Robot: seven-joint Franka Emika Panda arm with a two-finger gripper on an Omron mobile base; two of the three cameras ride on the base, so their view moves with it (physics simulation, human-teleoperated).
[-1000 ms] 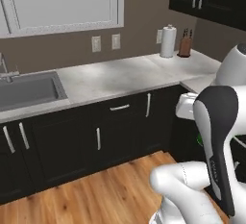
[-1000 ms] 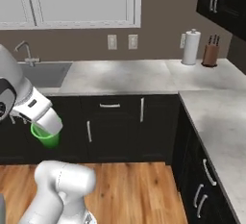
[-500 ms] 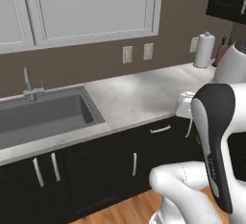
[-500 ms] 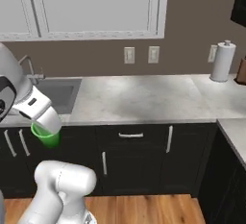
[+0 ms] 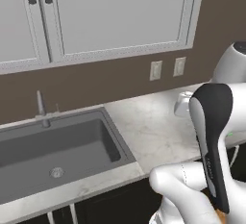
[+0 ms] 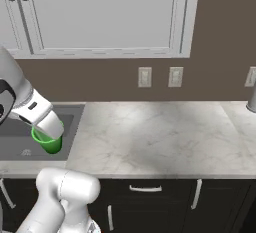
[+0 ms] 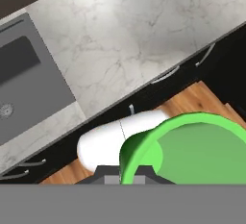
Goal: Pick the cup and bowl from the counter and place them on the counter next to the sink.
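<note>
My gripper is shut on the rim of the bright green cup, which hangs in the air in front of the counter's edge, near the sink's right end. In the hand view the cup looms large at the bottom right, with my gripper clamped on its rim. The white marble counter stretches right of the dark grey sink, whose slim faucet stands at its back. Both appear from above in the hand view, sink and counter. The bowl is out of view.
Dark cabinets with metal handles run under the counter, above a wood floor. Two wall outlets sit on the brown wall behind. A paper towel roll stands at the far right edge.
The base has driven towards the sink, so both base views have shifted and sink and counter look closer. The green cup stays held in my shut gripper.
</note>
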